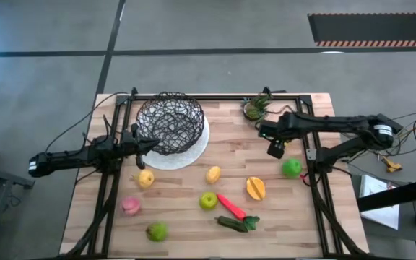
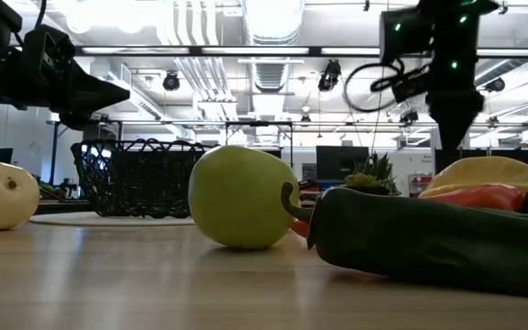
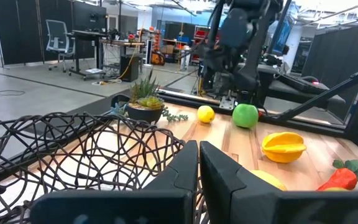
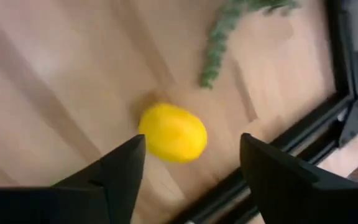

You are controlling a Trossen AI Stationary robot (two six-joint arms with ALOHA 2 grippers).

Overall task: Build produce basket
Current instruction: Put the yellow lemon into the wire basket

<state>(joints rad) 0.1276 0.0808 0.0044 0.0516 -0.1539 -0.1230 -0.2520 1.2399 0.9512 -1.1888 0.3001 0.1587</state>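
Black wire basket (image 1: 169, 123) sits on a white plate (image 1: 193, 153) at the table's back left, seen from above, and looks empty; the fruit and vegetables lie loose in front of it and to its right. The right gripper (image 1: 276, 146) hangs well right of the basket, near the potted plant (image 1: 256, 107).

At table height, a green apple (image 2: 239, 197) and a dark cucumber (image 2: 429, 243) fill the foreground, the basket behind them.

Past the left wrist, the left gripper (image 3: 199, 163) has its fingers pressed together, holding nothing, just beside the basket's rim.

Past the right wrist, the right gripper's fingers are spread wide, empty, above a lemon (image 4: 173, 132) that sits nearer one finger. I would centre it between them before lowering, then close gently so the round fruit doesn't roll out.
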